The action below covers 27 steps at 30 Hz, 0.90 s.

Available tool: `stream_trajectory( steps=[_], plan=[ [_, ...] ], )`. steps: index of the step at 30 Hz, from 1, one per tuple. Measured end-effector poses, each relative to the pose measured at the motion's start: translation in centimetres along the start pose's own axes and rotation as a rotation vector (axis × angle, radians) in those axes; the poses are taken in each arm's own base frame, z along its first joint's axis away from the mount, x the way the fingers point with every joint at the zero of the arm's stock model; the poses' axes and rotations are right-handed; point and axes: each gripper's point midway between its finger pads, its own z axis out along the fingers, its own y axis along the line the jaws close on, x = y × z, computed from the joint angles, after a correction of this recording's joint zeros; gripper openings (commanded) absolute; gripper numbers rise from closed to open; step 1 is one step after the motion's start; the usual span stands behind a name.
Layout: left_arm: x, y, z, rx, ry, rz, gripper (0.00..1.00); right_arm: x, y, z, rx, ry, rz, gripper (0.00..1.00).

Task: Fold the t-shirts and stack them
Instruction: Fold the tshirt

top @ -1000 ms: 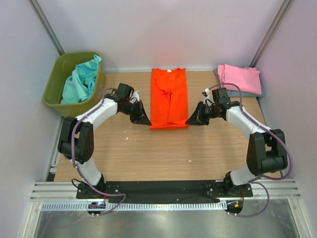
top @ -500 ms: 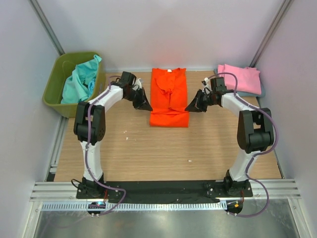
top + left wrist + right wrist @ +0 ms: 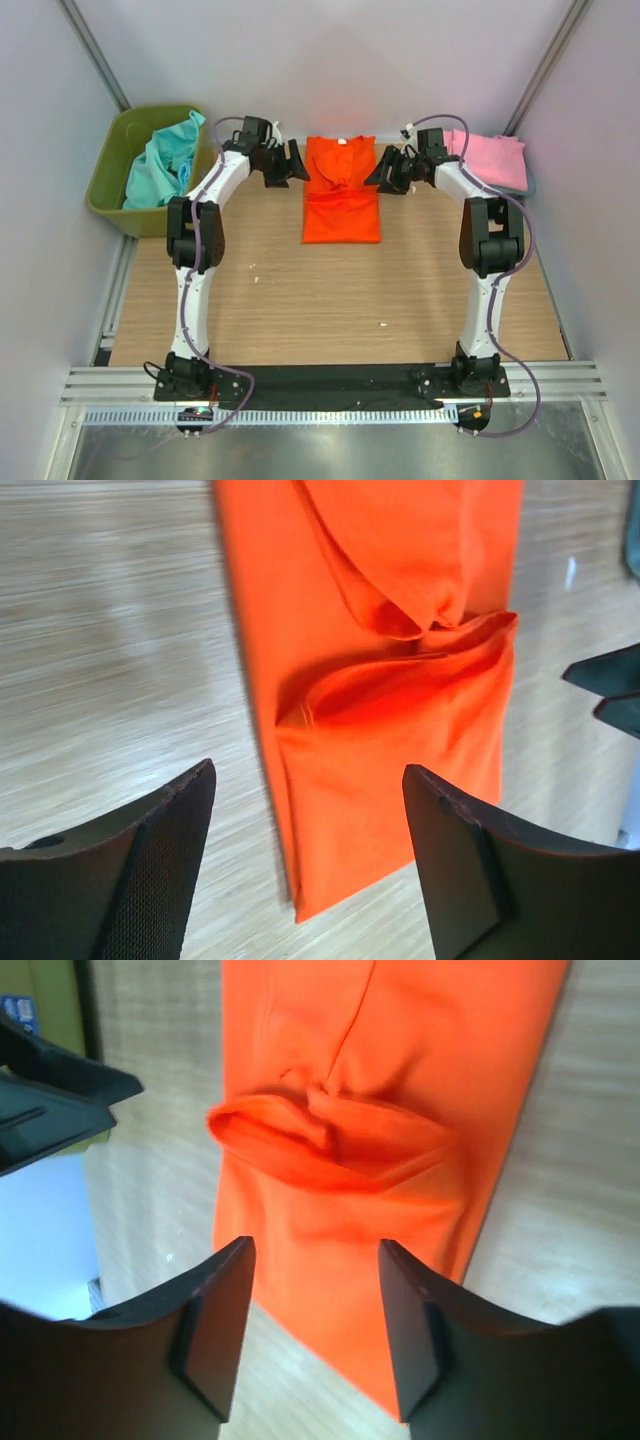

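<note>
Left pincer (image 3: 292, 165) stands apart, gripping nothing, just left of the orange shirt (image 3: 342, 200). Right pincer (image 3: 381, 172) is apart too, empty, just right of it. The shirt lies folded at the far middle of the counter (image 3: 300, 300). Pink shirt (image 3: 485, 158) sits far right. Teal shirts (image 3: 160, 165), maybe two, are heaped in the bin (image 3: 105, 190).
</note>
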Motion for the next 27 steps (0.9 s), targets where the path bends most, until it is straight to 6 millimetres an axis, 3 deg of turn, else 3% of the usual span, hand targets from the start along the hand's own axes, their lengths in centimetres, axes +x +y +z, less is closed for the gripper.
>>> stream_trajectory(
  steps=[3,6,8,12,15,18,27],
  plan=[
    [-0.5,1.3,-0.1,-0.059,-0.022,0.023,0.90,-0.6,-0.8,0.1,0.026,-0.010,-0.020,0.66],
    [1.1,2.2,-0.7,-0.089,0.016,0.012,0.88,-0.1,-1.4,-0.9,0.042,-0.004,-0.010,0.66],
    [3.1,2.4,-1.5,-0.093,0.069,-0.018,0.84,1.6,-1.9,-1.9,0.055,0.019,0.018,0.66],
    [8.2,1.9,-2.7,-0.025,0.194,-0.106,0.79,6.9,-3.2,-4.1,0.083,0.100,0.105,0.66],
    [11.5,1.9,-2.7,0.015,0.284,-0.187,0.80,10.4,-4.1,-4.5,0.096,0.167,0.167,0.65],
    [13.9,2.2,-2.6,0.027,0.346,-0.258,0.80,12.7,-4.8,-4.5,0.108,0.213,0.219,0.65],
    [13.8,1.7,-1.8,0.067,0.341,-0.306,0.79,12.5,-5.0,-3.4,0.087,0.209,0.251,0.62]
  ],
)
